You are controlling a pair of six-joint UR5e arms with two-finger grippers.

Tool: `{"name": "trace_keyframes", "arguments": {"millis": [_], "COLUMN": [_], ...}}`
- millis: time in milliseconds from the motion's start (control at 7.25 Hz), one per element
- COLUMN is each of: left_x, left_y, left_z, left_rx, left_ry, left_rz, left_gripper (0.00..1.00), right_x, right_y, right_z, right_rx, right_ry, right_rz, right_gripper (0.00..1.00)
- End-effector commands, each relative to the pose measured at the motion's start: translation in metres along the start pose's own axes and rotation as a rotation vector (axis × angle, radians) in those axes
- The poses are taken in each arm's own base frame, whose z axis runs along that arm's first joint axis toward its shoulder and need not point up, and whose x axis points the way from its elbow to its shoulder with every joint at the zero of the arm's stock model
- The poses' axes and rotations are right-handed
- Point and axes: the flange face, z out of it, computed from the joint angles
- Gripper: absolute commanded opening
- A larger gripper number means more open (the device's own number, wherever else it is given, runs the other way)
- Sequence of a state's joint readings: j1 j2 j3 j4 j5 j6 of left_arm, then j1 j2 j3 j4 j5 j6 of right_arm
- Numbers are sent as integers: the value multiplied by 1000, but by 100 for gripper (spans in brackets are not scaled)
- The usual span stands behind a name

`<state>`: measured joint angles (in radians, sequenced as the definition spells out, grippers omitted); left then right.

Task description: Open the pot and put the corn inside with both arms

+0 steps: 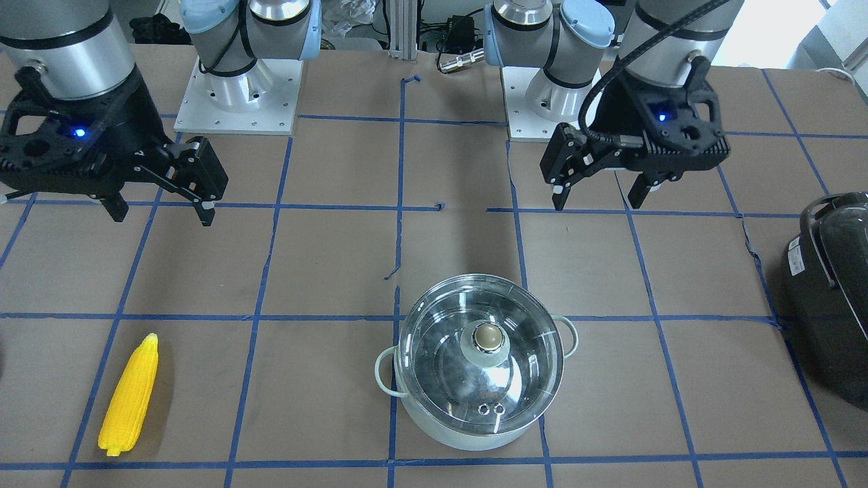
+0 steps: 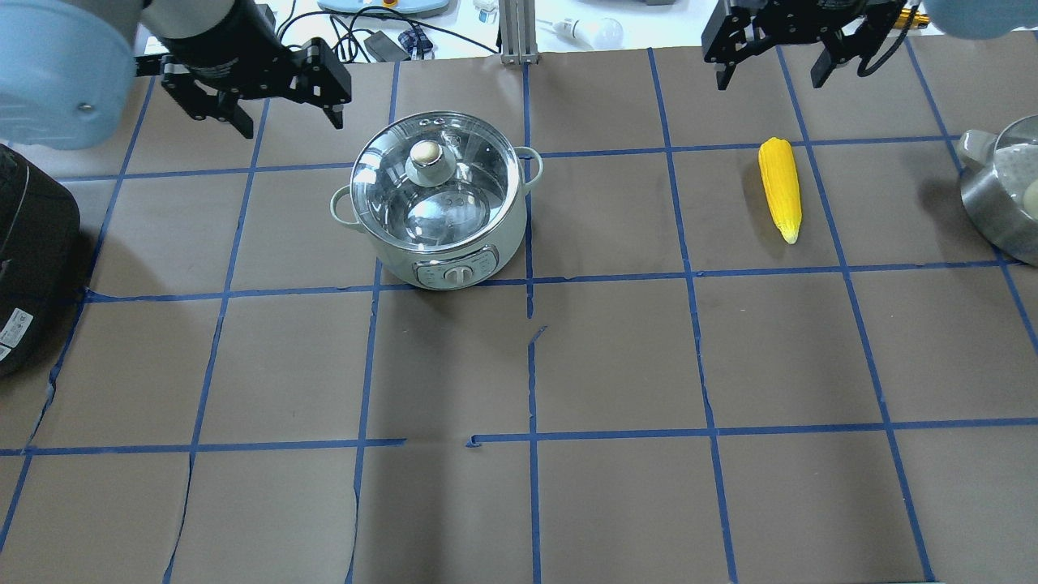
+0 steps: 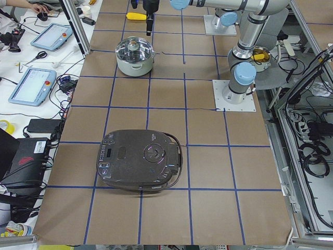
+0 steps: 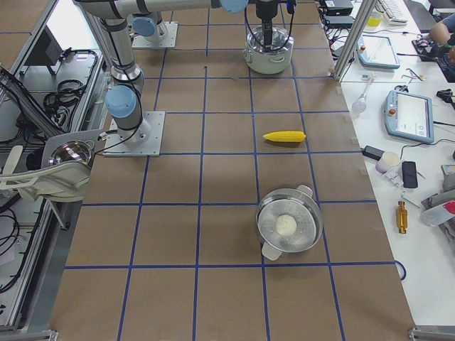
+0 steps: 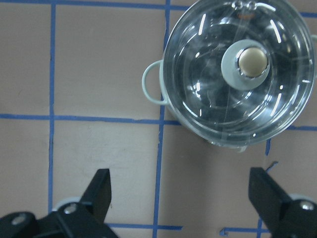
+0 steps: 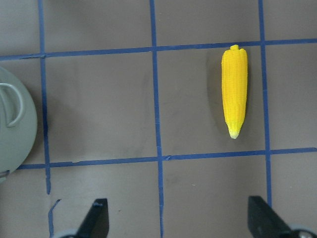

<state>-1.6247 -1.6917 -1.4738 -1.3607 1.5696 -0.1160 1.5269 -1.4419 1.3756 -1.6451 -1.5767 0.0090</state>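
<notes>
The pot [image 2: 389, 258], mint-white outside, stands on the table with its glass lid [image 2: 442, 195] on and the knob [image 2: 427, 154] up. It also shows in the front view [image 1: 468, 440] and the left wrist view [image 5: 198, 99]. The yellow corn [image 2: 780, 188] lies flat on the paper to the pot's right, and shows in the front view [image 1: 129, 396] and the right wrist view [image 6: 234, 89]. My left gripper [image 2: 290, 126] is open and empty, above the table beside the pot [image 1: 597, 201]. My right gripper [image 2: 769, 81] is open and empty, above the table near the corn's tapered end [image 1: 165, 215].
A black bulky appliance [image 2: 24, 243] sits at the table's left end [image 1: 834, 291]. A steel bowl-shaped vessel with a white ball inside [image 2: 1005, 195] stands at the right edge. Blue tape lines grid the brown paper. Cables and tools lie beyond the far edge.
</notes>
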Motion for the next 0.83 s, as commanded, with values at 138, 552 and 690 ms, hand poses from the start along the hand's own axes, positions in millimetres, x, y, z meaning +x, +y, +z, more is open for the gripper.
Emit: {"name": "trace_keyframes", "arguments": {"millis": [138,552,690], "left_x": [53,89,90], "left_y": [-51,-65,-68], "left_z": [89,169,171], "left_rx": [-60,-72,-67], "left_ry": [-3,3,4], "left_rz": [11,-1,-1], "left_gripper": [100,100,100], "right_x": [107,137,140], "right_y": [-44,-102,-109], "right_z": [63,168,213], "right_rx": [-66,-8,-42], "right_ry": [12,25,18], "right_rz": [64,-33,-35], "right_gripper": [100,100,100]}}
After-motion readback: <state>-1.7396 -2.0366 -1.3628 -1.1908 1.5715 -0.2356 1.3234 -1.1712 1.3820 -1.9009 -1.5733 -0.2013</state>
